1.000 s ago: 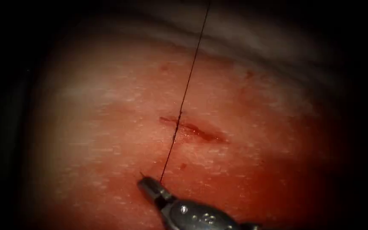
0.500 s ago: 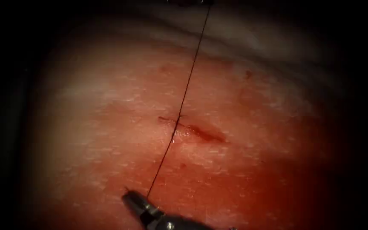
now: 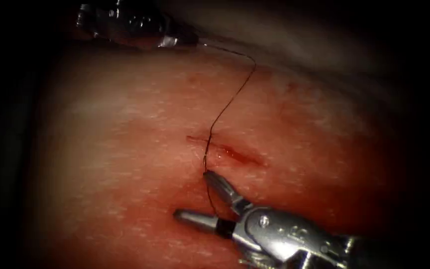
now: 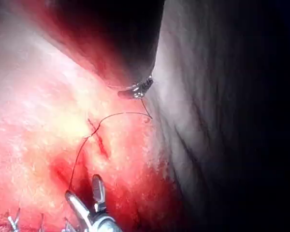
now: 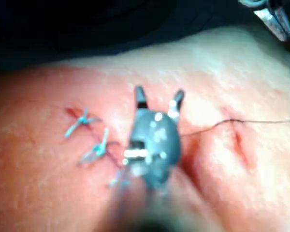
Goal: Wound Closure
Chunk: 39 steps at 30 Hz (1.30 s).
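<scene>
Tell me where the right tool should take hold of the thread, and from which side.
Best on the short free run of thread just below the cut, where it leaves the tissue and crosses between the right tool's open jaws. Come from below, as it sits: that run hangs nearly upright, clear of the surface. The left tool holds the far end.

Surgical training bench: pork tissue [image 3: 125, 124] with cut [image 3: 225, 149], thread [image 3: 230, 99].

Silver steel claw [image 3: 200, 198], round screw, black collar
</scene>
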Motion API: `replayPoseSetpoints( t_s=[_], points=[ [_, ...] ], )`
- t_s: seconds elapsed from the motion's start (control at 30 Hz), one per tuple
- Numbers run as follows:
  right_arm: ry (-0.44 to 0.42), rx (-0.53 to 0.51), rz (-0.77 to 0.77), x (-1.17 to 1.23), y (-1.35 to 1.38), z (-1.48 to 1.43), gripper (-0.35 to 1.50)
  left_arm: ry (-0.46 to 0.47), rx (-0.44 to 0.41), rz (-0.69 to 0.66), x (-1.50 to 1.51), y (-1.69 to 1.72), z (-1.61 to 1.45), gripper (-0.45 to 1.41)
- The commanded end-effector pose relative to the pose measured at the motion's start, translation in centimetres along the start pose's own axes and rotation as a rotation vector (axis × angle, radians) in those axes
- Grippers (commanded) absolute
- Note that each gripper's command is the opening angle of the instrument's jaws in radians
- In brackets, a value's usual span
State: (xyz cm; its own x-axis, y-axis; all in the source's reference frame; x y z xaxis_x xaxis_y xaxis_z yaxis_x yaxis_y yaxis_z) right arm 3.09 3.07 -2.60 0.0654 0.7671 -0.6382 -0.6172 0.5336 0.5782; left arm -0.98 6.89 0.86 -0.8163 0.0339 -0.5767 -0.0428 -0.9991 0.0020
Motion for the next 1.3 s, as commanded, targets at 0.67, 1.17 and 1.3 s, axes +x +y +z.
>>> replayPoseSetpoints(
  t_s=[0.67, 1.17, 1.3],
  points=[
    [0.007, 0.310, -0.095, -0.47, 0.93, 0.57, -0.35, 0.098, -0.075, -0.130, 0.20, 1.04, -0.43, -0.35],
    [0.305, 0.443, 0.115, 0.02, 1.24, 0.83, -0.35, 0.185, -0.084, -0.108, 0.28, 1.40, 0.02, -0.35],
    [0.278, 0.611, 0.114, 0.06, 1.27, 0.90, -0.35, 0.217, -0.086, -0.090, 0.32, 1.35, 0.17, -0.35]
  ],
)
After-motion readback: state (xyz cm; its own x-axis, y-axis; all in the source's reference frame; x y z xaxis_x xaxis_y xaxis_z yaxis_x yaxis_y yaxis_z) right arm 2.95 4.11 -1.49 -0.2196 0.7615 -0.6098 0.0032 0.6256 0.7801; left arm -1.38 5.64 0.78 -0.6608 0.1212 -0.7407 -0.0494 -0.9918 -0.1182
